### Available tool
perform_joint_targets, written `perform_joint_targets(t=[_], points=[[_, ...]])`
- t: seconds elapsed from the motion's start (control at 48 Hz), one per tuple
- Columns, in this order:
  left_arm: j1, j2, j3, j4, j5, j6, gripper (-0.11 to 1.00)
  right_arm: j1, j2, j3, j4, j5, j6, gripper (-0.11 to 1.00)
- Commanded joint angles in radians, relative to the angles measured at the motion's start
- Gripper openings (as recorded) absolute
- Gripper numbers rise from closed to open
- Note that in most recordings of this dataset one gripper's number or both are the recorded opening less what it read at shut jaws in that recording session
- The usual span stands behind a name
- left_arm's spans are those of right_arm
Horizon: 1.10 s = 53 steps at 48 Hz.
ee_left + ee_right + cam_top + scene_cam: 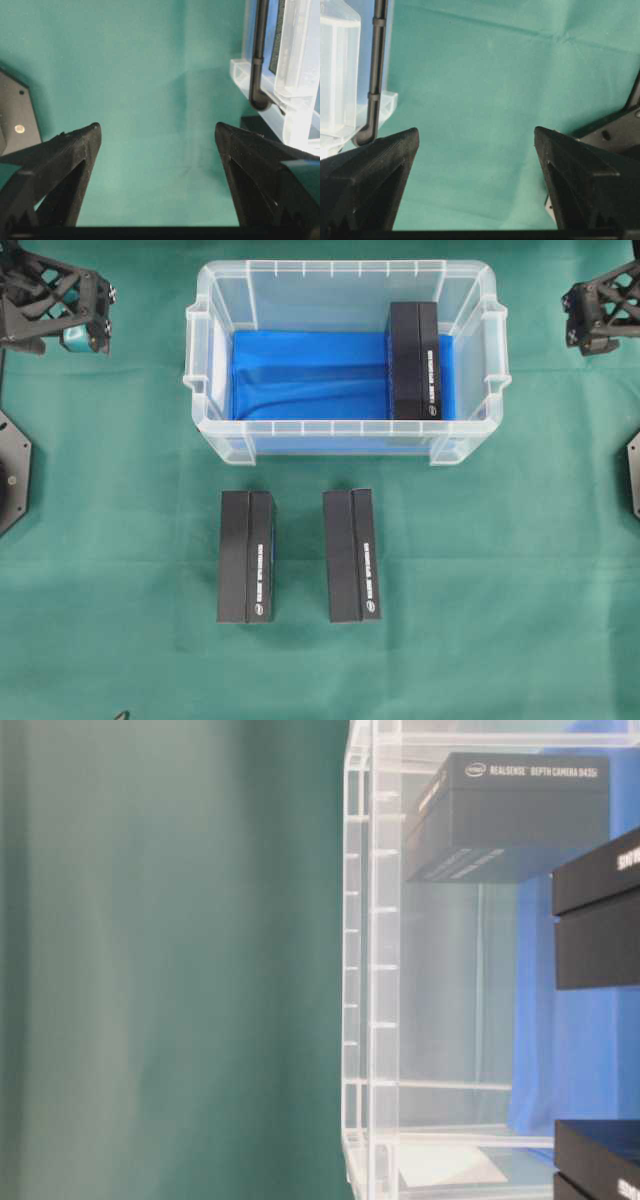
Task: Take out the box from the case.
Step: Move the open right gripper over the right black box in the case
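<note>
At the overhead view's top right corner, the right end effector hangs over the green desk, its fingers spread apart and empty. Opposite, at top left, the left end effector is likewise spread and empty. Between them sits the case. One black box lies against its right wall, long axis running front to back, nearer the right arm, which looks better placed to reach it.
</note>
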Motion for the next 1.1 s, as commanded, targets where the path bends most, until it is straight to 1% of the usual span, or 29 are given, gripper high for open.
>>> perform_joint_targets(t=[0.0,0.167,0.333,0.646,0.75,0.875,1.083], points=[[0.003,-0.003,-0.026,-0.002,-0.002,-0.003,0.9,0.014,0.02,-0.04,0.002,-0.017,0.009,0.91],[0.003,-0.003,-0.025,-0.002,-0.003,-0.002,0.9,0.044,0.083,-0.084,0.002,-0.057,0.04,0.91],[0.003,-0.005,-0.025,-0.002,-0.006,0.005,0.9,0.086,0.189,-0.16,0.0,-0.094,0.078,0.91],[0.003,-0.005,-0.023,-0.002,-0.008,0.029,0.9,0.141,0.41,-0.374,-0.003,-0.107,0.095,0.91],[0.003,-0.005,-0.025,-0.002,-0.009,0.032,0.9,0.152,0.459,-0.428,-0.003,-0.106,0.098,0.91],[0.003,-0.005,-0.025,-0.002,-0.011,0.034,0.9,0.158,0.495,-0.46,-0.006,-0.107,0.12,0.91],[0.003,-0.009,-0.02,-0.002,-0.011,0.058,0.9,0.169,0.502,-0.46,-0.021,-0.103,0.15,0.91]])
